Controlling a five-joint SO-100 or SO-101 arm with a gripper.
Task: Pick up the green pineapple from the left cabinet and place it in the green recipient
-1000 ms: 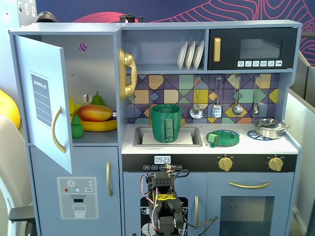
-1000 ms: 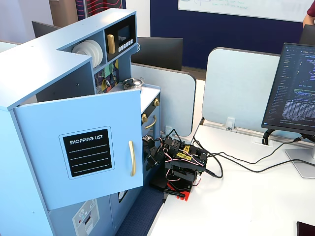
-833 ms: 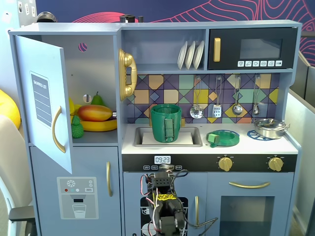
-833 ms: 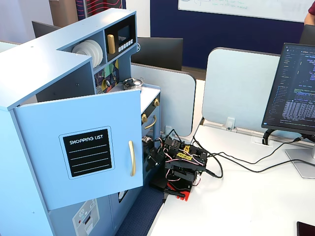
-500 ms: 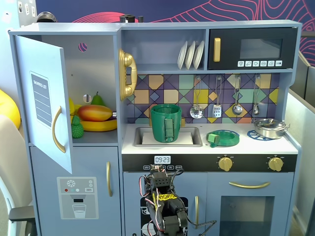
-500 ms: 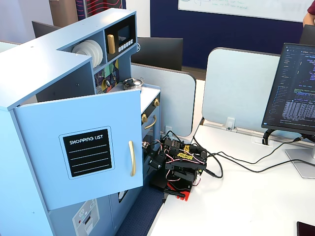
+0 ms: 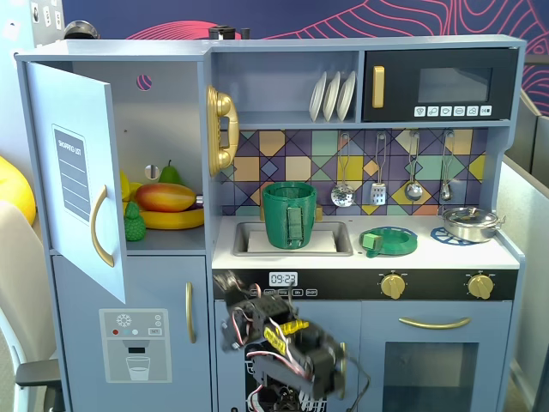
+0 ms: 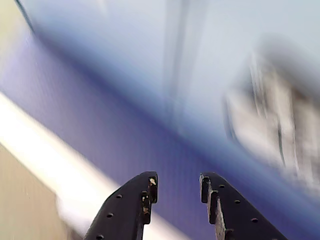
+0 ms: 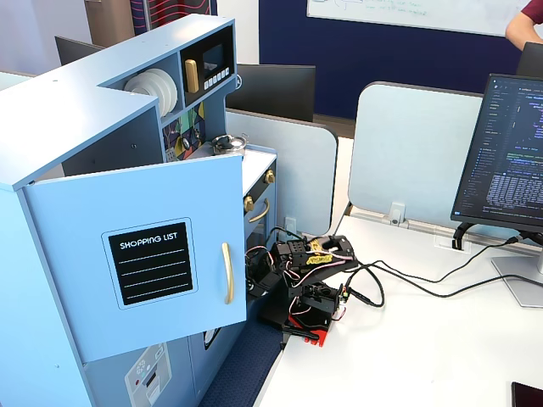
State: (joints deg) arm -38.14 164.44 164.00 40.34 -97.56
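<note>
Since the previous frame the arm has swung toward the upper left. The gripper (image 8: 176, 189) is empty, jaws slightly apart. The green pineapple (image 7: 134, 222) sits unchanged in the left cabinet (image 7: 163, 120).

In the wrist view everything beyond the gripper (image 8: 176, 187) is motion-smeared into pale blue and purple bands, its fingers (image 8: 135, 205) cut off by the bottom edge, while in a fixed view the open cabinet door (image 7: 81, 176) partly hides the green pineapple (image 7: 134, 223).
</note>
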